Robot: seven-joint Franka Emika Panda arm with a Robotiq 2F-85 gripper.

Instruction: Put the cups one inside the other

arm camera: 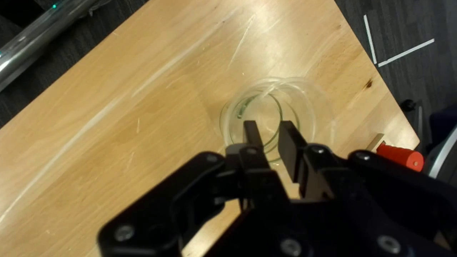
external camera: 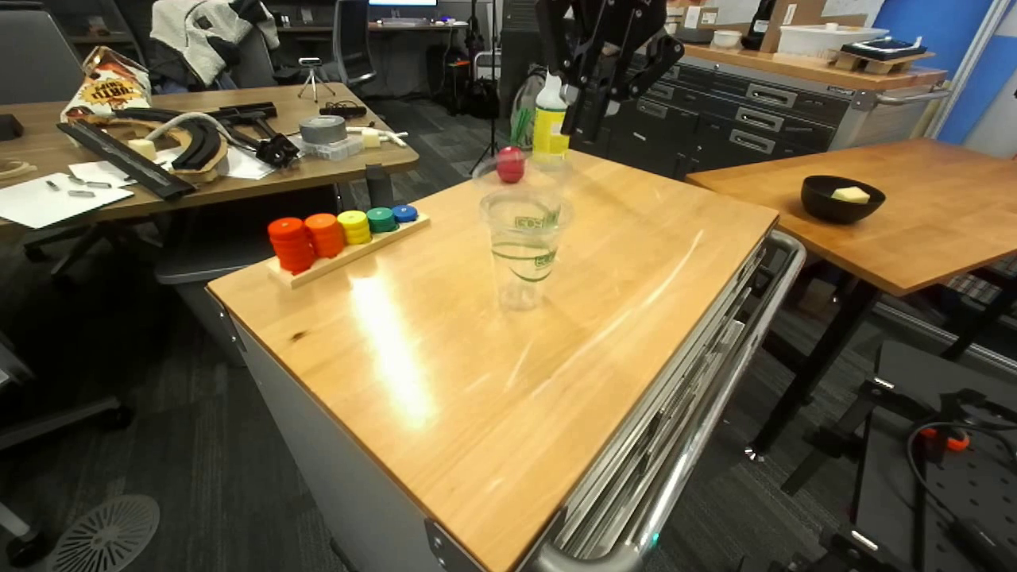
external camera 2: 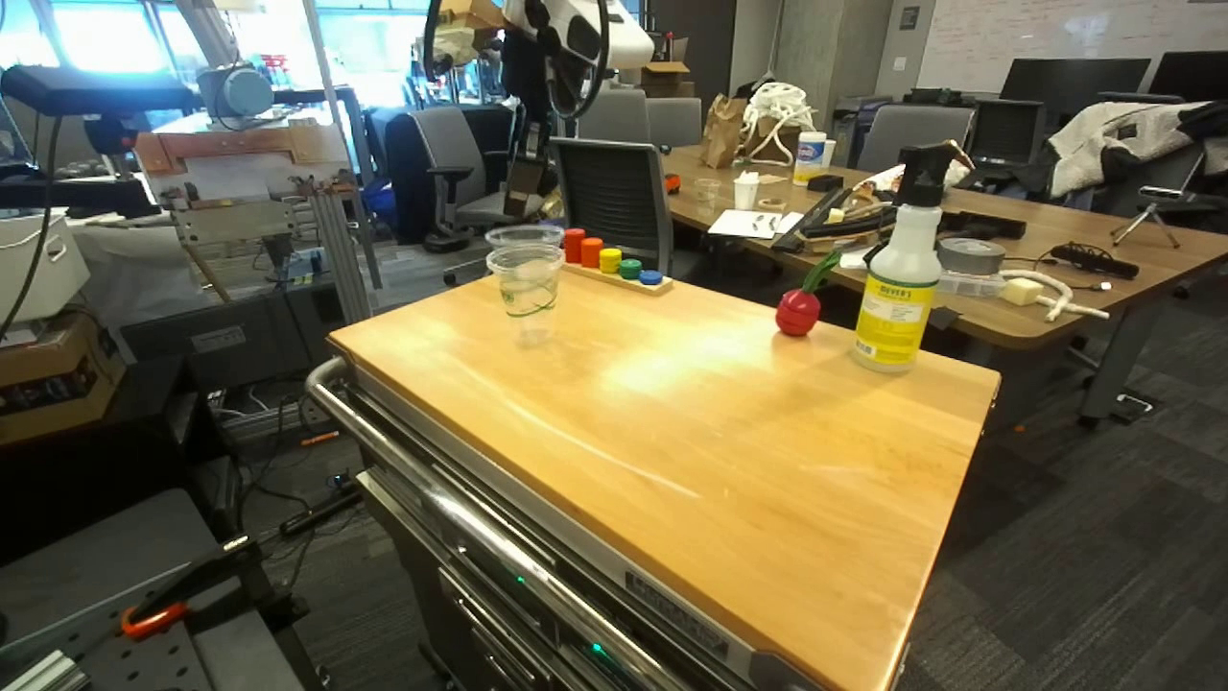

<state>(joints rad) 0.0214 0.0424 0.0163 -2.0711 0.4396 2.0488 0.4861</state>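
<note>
The two clear plastic cups point(external camera: 524, 254) stand upright on the wooden cart top as one stack, one inside the other. Both exterior views show the stack point(external camera 2: 530, 299), with two rims one above the other and a single base on the wood. In the wrist view the cups point(arm camera: 262, 107) show as overlapping round rims, partly hidden behind my fingers. My gripper point(arm camera: 267, 128) is open with a narrow gap and nothing between the fingers. In both exterior views the gripper point(external camera: 592, 111) is raised above the cart top, apart from the cups; its fingers point(external camera 2: 524, 187) hang over the stack.
A peg toy with coloured discs point(external camera: 324, 234) stands near the cups. A red radish-like toy point(external camera 2: 798, 313) and a spray bottle with a yellow label point(external camera 2: 897, 297) stand further along the cart top point(external camera 2: 672, 432). A metal handle point(external camera 2: 460, 518) runs along one edge.
</note>
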